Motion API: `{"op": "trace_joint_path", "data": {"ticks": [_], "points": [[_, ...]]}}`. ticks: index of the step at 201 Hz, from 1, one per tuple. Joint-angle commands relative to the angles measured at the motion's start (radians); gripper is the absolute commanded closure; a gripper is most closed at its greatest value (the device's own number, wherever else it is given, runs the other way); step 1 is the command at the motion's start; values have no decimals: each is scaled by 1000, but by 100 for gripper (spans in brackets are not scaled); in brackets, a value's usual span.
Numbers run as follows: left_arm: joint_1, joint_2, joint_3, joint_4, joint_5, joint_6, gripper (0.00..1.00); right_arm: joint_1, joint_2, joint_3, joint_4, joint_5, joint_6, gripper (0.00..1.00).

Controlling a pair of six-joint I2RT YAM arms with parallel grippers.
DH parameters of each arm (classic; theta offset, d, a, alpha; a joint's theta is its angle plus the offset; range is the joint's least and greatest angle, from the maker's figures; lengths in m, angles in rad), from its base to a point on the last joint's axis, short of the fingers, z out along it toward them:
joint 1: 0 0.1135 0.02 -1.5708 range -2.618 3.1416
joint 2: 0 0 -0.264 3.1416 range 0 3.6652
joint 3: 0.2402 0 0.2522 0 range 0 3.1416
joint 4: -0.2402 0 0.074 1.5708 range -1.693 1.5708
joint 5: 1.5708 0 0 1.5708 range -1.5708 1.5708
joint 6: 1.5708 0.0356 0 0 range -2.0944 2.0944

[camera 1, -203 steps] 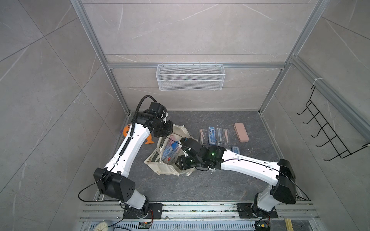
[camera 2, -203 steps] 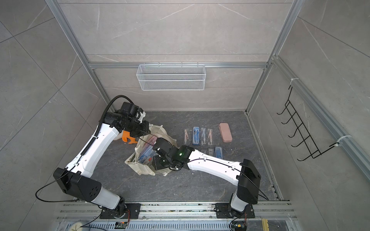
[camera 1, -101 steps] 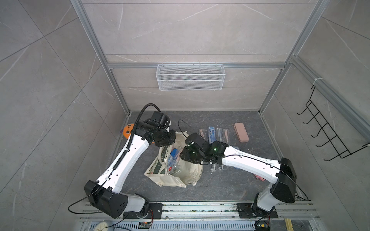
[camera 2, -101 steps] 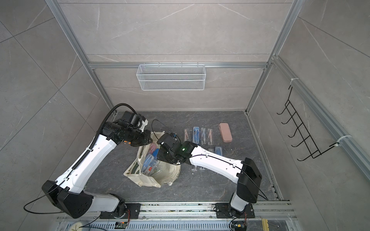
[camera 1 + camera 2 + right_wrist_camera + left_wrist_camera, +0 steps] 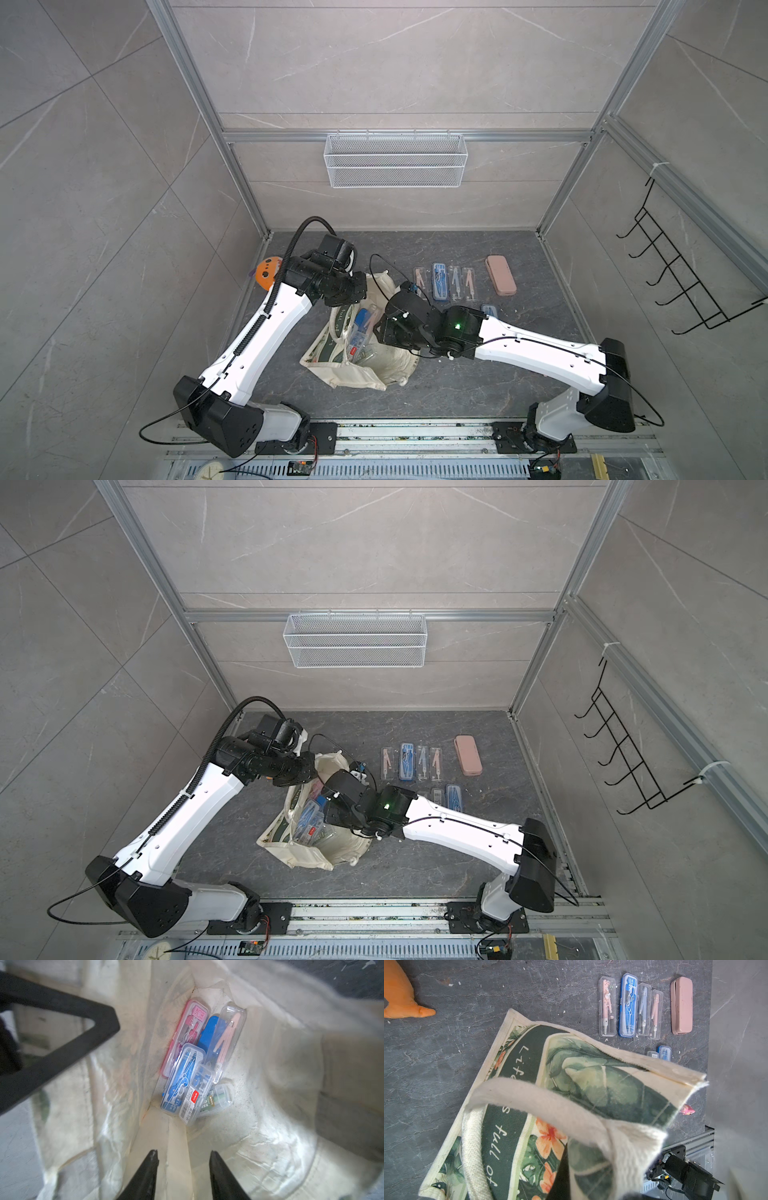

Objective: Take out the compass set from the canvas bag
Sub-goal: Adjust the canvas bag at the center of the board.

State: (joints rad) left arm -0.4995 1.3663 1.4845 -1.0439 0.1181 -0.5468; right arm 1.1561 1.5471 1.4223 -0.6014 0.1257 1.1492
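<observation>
Our left fingers (image 5: pixel 360 287), clamped on the rim of the canvas bag (image 5: pixel 361 376), have hoisted its mouth open, and our right fingers (image 5: pixel 149 1167), parted and empty, now hover over the compass sets (image 5: pixel 182 1076) still lying at its bottom, within reach.

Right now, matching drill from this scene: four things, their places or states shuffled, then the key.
Things
1. left hand
2. right hand
3. pink case
4. orange plush toy

Places or states
A. on the table, at one end of the row of compass sets
B. open, empty, pointing into the canvas bag
C. shut on the canvas bag's rim, holding it up
D. near the table's edge, partly behind the left arm

Pairs: 1-C, 2-B, 3-A, 4-D
</observation>
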Motion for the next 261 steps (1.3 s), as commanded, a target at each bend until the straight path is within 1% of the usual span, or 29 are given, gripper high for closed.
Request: {"op": "trace_joint_path", "data": {"ticks": [1, 38, 60, 89, 110, 133, 167, 185, 204, 239, 255, 261], "points": [[-2, -22, 30, 49, -25, -14, 100, 14, 26, -24, -5, -51, -27, 58], [-2, 21, 98, 69, -21, 3, 100, 13, 176, 61, 9, -184, -48, 59], [-2, 55, 147, 77, -28, 20, 100, 6, 269, 92, 47, -226, -53, 60], [-3, 83, 215, 95, -16, 39, 100, -16, 358, 128, 81, -231, -34, 59], [-3, 78, 226, 119, 27, 63, 100, -47, 403, 137, 105, -221, 16, 54], [-2, 48, 176, 107, 88, 80, 100, -88, 401, 93, 178, -196, 64, 47], [-2, -62, 8, 94, 164, 73, 100, -146, 346, -7, 247, -138, 117, 36], [-3, -120, -66, 88, 175, 64, 100, -159, 337, -24, 238, -123, 130, 34], [-3, -163, -114, 95, 178, 49, 100, -162, 347, -33, 238, -126, 144, 34], [-2, -163, -127, 88, 166, 37, 100, -160, 385, -39, 275, -168, 149, 35], [-2, -144, -101, 39, 113, 29, 100, -159, 391, -51, 282, -169, 152, 36], [-3, -135, -87, 12, 90, 27, 93, -160, 389, -57, 287, -170, 153, 36]]}}
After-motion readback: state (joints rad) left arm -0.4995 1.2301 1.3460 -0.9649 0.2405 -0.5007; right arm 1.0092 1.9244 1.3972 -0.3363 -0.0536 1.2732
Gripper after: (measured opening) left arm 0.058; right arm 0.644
